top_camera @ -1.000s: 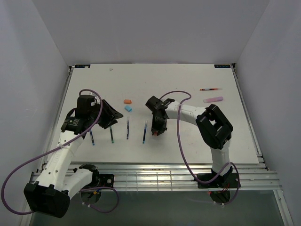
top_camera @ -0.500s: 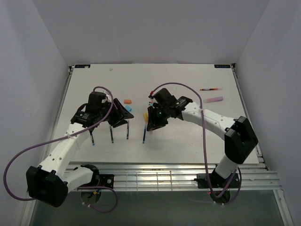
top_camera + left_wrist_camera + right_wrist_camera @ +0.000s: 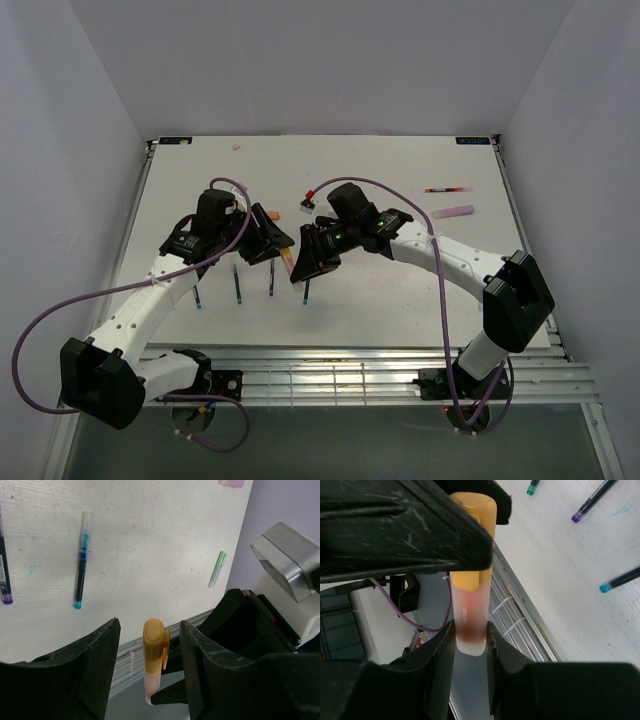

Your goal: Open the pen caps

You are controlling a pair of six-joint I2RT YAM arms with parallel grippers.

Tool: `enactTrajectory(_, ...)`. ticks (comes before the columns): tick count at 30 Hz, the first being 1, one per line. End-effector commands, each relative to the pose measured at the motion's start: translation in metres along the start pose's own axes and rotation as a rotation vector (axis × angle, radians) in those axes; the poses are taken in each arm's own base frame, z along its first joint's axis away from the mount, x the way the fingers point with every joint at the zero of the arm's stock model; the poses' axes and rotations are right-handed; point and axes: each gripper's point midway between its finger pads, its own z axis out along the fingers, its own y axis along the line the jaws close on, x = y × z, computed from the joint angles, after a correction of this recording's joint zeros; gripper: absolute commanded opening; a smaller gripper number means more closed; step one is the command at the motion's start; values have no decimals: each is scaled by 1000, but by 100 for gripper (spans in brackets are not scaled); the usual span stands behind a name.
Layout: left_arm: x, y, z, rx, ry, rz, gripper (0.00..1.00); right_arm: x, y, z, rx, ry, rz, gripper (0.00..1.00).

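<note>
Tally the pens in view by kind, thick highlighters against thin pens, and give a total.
Thick highlighters: 3 (orange highlighter held off the table, purple highlighter, green highlighter)
Thin pens: 5 (four in a near row, one at the far right)
Total: 8

Lab test cell: white table (image 3: 400, 300), blank walls (image 3: 330, 60)

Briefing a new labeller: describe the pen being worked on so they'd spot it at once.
Mid-air over the middle of the white table, the right tool grips a thick highlighter by its pale barrel. Its orange cap sits between the left tool's open fingers; every other pen lies flat.
</note>
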Motion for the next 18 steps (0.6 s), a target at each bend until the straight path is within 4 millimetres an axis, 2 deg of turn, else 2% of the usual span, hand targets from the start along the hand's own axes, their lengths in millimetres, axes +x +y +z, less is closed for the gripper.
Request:
enactTrajectory(1, -6, -19, -3, 45, -17, 48, 61, -9, 21, -2, -86, -13, -32, 8)
enactTrajectory(4, -4, -19, -1, 41, -14, 56, 61, -10, 21, 1, -92, -8, -27, 8)
enactTrajectory(8, -5, -18, 0, 33, -22, 64, 54, -9, 21, 3, -100, -8, -19, 8)
enactTrajectory(11, -5, -18, 0, 25, -22, 67, 37, -9, 18, 4, -90, -10, -14, 8)
enactTrajectory(12, -5, -17, 1, 19, -20, 64, 28, -9, 16, 4, -86, -12, -14, 8)
enactTrajectory(14, -5, -16, 1, 16, -17, 61, 21, -11, 13, 6, -77, -16, -7, 13)
enactTrajectory(15, -4, -15, 2, 14, -13, 54, 15, -12, 13, 6, -75, -17, -7, 14)
enactTrajectory(18, -3, -15, 2, 9, -10, 51, 4, -20, 14, 8, -73, -26, -8, 33)
